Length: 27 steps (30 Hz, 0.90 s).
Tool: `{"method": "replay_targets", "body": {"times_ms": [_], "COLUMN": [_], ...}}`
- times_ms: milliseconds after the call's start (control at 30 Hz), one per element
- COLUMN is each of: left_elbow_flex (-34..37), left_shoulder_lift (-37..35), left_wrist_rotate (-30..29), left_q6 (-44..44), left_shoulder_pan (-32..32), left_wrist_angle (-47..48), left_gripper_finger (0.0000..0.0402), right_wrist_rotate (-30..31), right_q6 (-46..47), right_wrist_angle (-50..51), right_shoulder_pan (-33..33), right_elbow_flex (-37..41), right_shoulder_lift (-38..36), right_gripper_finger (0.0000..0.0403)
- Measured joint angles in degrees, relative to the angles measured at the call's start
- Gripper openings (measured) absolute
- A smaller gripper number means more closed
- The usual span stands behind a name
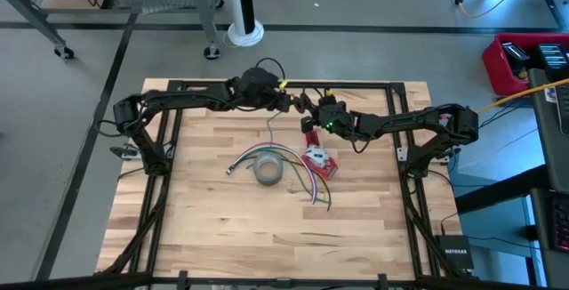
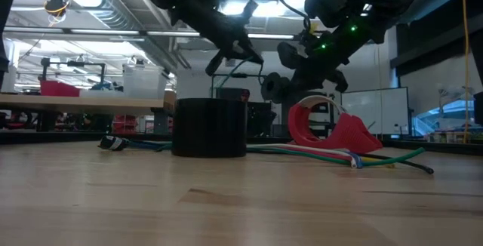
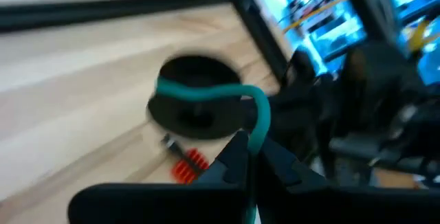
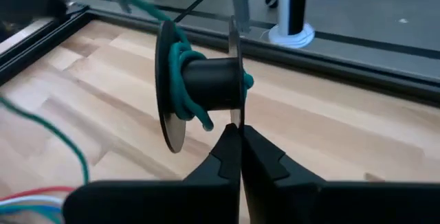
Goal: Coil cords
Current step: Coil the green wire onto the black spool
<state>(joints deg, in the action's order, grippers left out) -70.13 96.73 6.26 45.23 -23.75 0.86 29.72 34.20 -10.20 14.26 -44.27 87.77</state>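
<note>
The right gripper's (image 4: pixel 240 136) fingers are pressed together on the thin flange of a black spool (image 4: pixel 203 83), a grip seen plainly only in the right wrist view, where a green cord (image 4: pixel 184 80) is wound around the spool's core. The left gripper's (image 3: pixel 251 148) fingers are closed on that cord (image 3: pixel 260 117), as the left wrist view shows. From above, both are raised behind the grey tape roll (image 1: pixel 268 169), which rests on the desk (image 1: pixel 204 228) among loose coloured cords (image 1: pixel 313 187), just beside a red tape dispenser (image 1: pixel 319 161).
</note>
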Motion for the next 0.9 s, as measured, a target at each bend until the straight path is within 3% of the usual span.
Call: {"method": "replay_targets", "body": {"times_ms": [367, 900], "left_elbow_flex": [0.0, 0.0], "left_shoulder_lift": [0.0, -0.02], "left_wrist_rotate": [-0.85, -0.98], "left_q6": [0.85, 1.2], "left_shoulder_pan": [-1.19, 3.69], "left_wrist_angle": [-3.36, -3.51], "left_gripper_finger": [0.0, 0.0], "right_wrist_rotate": [-13.0, -11.58], "right_q6": [-0.01, 3.01], "right_wrist_angle": [-4.38, -7.72], "right_shoulder_pan": [0.0, 0.02], "right_elbow_flex": [0.0, 0.0], "right_shoulder_lift": [0.0, 0.0], "right_gripper_finger": [0.0003, 0.0003]}}
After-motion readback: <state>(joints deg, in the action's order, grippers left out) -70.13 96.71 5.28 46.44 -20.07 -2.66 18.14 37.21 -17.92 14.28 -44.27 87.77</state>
